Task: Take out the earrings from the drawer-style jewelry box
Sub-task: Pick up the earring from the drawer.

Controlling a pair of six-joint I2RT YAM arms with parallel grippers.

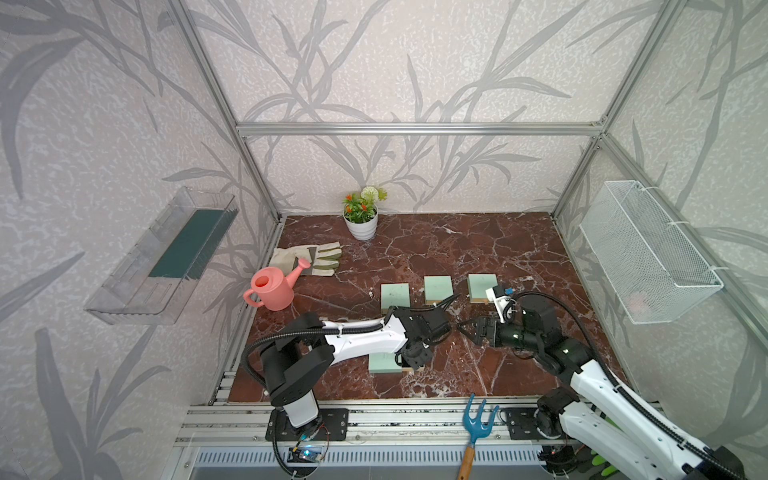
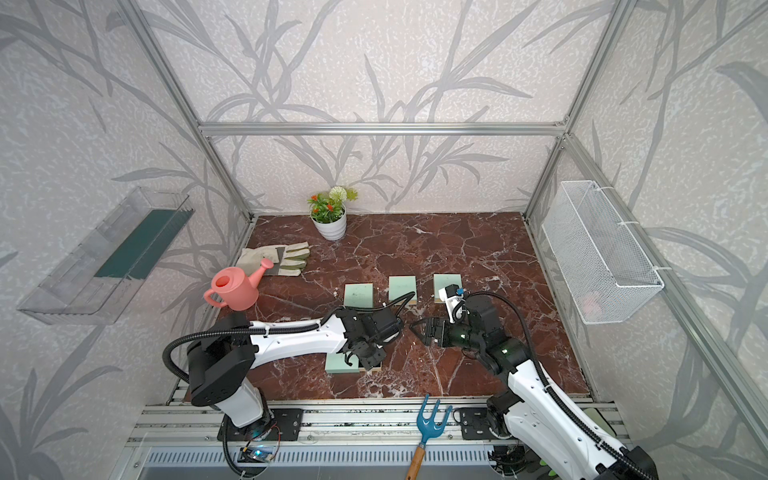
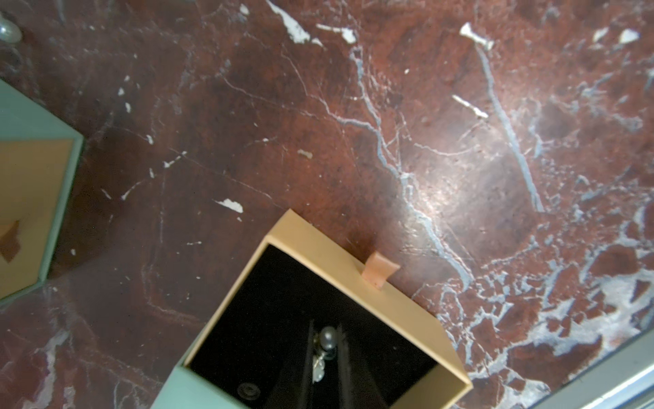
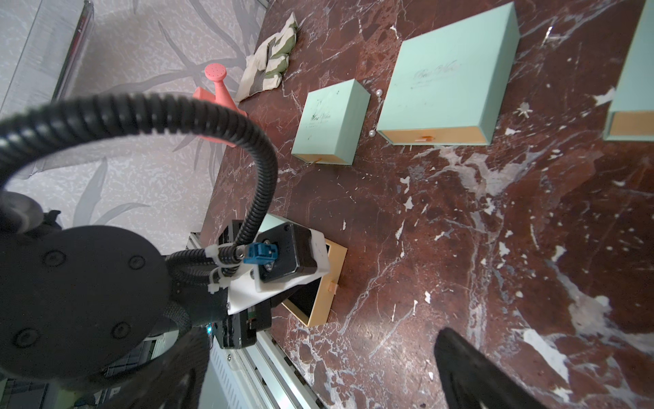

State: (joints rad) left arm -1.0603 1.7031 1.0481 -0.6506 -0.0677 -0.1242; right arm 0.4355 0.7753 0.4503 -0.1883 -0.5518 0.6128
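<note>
The left claw reaches down into the open drawer of the near box, left of centre on the worktop. Its fingers are drawn close and look to be pinching a pearl earring against the black lining. The pearl is round and smooth, so a pinch that sits off centre could squirt it out as the claw lifts. Its dangling silvery part might catch on the lining and tug the light drawer along. The right claw hangs spread wide to the right, steadying nothing. A drop onto the white-flecked marble would likely make the earring hard to find.
</note>
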